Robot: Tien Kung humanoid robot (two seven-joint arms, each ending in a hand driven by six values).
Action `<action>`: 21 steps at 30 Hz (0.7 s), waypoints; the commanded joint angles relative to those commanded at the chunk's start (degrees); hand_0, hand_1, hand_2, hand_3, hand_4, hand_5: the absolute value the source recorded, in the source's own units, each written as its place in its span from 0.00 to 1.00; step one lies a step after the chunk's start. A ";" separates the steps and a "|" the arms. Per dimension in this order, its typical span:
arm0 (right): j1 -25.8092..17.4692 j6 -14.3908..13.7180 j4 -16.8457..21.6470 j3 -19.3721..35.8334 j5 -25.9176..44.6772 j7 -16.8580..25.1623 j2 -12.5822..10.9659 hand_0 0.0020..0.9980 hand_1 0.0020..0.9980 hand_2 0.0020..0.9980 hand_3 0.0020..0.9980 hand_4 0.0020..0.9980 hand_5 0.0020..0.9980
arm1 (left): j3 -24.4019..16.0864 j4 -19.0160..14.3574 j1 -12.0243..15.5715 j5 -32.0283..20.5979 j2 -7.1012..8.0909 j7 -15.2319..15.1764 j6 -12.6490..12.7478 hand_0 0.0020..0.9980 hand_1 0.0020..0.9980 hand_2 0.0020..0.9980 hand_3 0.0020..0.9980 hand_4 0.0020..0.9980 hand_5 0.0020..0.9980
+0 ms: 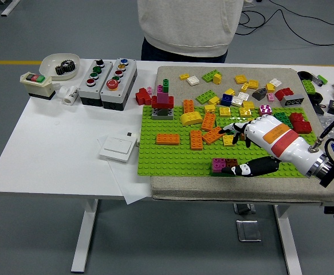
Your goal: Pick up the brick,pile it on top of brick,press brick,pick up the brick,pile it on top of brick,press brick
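Grey workshop floor surrounds a white table [52, 149]; a beige cloth mat [235, 192] on it carries a bright green studded plastic baseplate [167, 157]. A person in a pale sweatshirt [184, 26] stands at the far side.

Right hand [244, 148], white shell with an orange band, hovers over the baseplate, fingers loosely spread, holding nothing; thumb [252, 168] lies just beside the small magenta-and-brown brick stack [224, 165] near the front edge. Left hand not visible.

Judgement: bricks are light, rigid, smooth moulded plastic, likely slippery. Pinch across opposite side walls, below the studs; press straight down to seat.
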 joint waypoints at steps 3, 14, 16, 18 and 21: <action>-1.10 -0.06 0.92 -0.52 -0.52 0.78 -0.14 0.73 0.68 0.74 0.63 0.92 0.67 | -0.05 0.01 0.05 0.05 -0.05 0.03 0.00 0.72 0.73 0.77 0.62 0.73 0.69; -1.88 0.19 -0.50 -3.08 -4.00 1.45 0.88 0.76 0.70 0.74 0.61 0.88 0.66 | -0.29 -0.07 0.28 0.69 -0.04 0.26 -0.13 0.72 0.73 0.77 0.62 0.73 0.69; -1.35 0.40 -1.44 -3.87 -4.57 1.30 1.17 0.76 0.70 0.74 0.61 0.88 0.66 | -0.43 -0.10 0.29 1.02 -0.01 0.37 -0.20 0.72 0.73 0.77 0.62 0.73 0.69; -1.04 0.50 -1.98 -4.32 -4.88 1.22 1.33 0.76 0.70 0.74 0.61 0.88 0.66 | -0.52 -0.12 0.29 1.19 -0.01 0.42 -0.22 0.72 0.73 0.77 0.62 0.73 0.69; -0.40 0.60 -3.25 -5.02 -5.88 1.01 1.82 0.75 0.69 0.74 0.61 0.88 0.66 | -0.55 -0.15 0.34 1.25 0.03 0.44 -0.22 0.72 0.73 0.77 0.62 0.73 0.68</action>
